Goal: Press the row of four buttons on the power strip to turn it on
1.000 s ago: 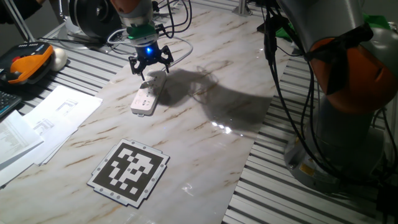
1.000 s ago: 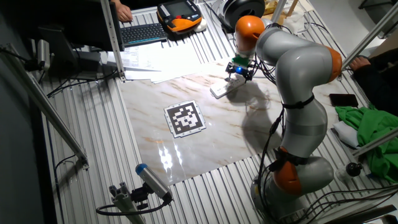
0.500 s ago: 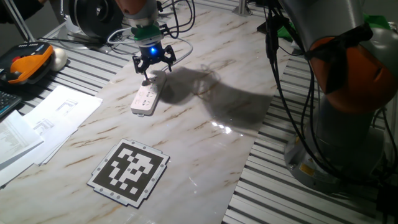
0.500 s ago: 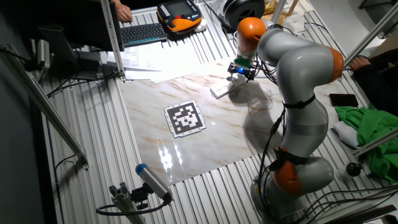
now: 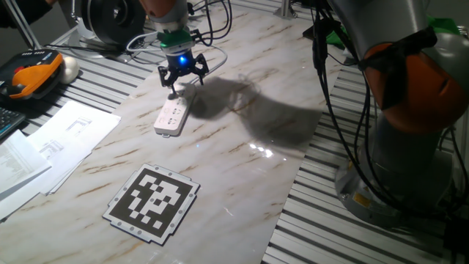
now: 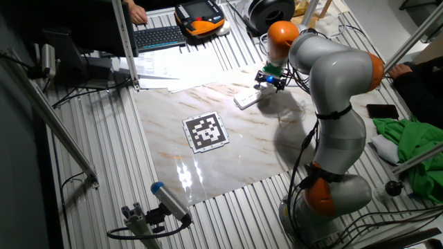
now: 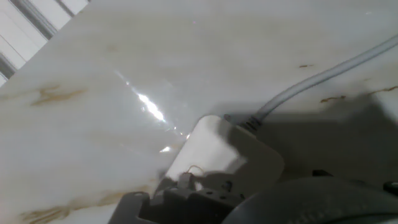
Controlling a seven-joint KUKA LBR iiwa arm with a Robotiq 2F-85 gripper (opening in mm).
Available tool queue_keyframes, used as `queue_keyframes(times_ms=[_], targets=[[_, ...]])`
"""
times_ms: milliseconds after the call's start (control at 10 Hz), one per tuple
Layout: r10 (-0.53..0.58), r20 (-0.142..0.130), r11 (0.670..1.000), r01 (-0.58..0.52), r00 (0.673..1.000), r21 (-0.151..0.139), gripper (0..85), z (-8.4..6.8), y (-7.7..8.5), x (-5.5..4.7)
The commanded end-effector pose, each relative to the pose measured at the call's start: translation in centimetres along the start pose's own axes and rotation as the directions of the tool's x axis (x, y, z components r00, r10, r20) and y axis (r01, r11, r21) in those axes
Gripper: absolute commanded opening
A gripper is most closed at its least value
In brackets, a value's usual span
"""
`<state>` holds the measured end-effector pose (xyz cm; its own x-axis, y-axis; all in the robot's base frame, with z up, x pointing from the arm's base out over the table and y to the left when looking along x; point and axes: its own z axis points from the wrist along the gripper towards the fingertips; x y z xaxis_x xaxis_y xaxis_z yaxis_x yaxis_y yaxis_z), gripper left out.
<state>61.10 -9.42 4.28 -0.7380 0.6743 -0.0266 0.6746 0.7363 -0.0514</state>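
Observation:
The white power strip (image 5: 171,117) lies on the marble sheet, its white cable (image 5: 212,55) running off behind the hand. My gripper (image 5: 176,89) hangs over the strip's far, cable end, a blue light glowing on the hand. From the other side the strip (image 6: 245,100) sits just left of the gripper (image 6: 269,84). The hand view is close on the strip's rounded end (image 7: 224,155) and its cable (image 7: 311,84); dark finger parts fill the bottom edge. One outside view shows the fingertips clearly, but the buttons cannot be made out.
A black-and-white marker board (image 5: 152,202) lies nearer the front. Papers (image 5: 58,136) and an orange pendant (image 5: 33,73) sit at the left. My arm's base (image 5: 410,147) and hanging cables stand at the right, and a green cloth (image 6: 408,145) lies beyond.
The gripper has drifted slightly along the strip toward its cable end over the last second. The strip itself has not moved.

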Motion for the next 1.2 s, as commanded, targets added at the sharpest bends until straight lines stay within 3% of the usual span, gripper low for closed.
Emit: queue_keyframes(times_ms=[0, 600, 900, 1100], targets=[[-0.003, -0.001, 1.0, 0.003, 1.0, -0.002, 85.0, 0.2, -0.3, 0.0], [-0.013, -0.015, 1.0, 0.013, 1.0, -0.029, 85.0, 2.5, -0.3, -0.7], [-0.019, -0.021, 1.0, 0.019, 1.0, -0.021, 85.0, 1.3, -0.1, -0.4], [-0.019, -0.038, 1.0, 0.019, 0.999, 0.008, 85.0, -1.4, 1.2, 0.4]])
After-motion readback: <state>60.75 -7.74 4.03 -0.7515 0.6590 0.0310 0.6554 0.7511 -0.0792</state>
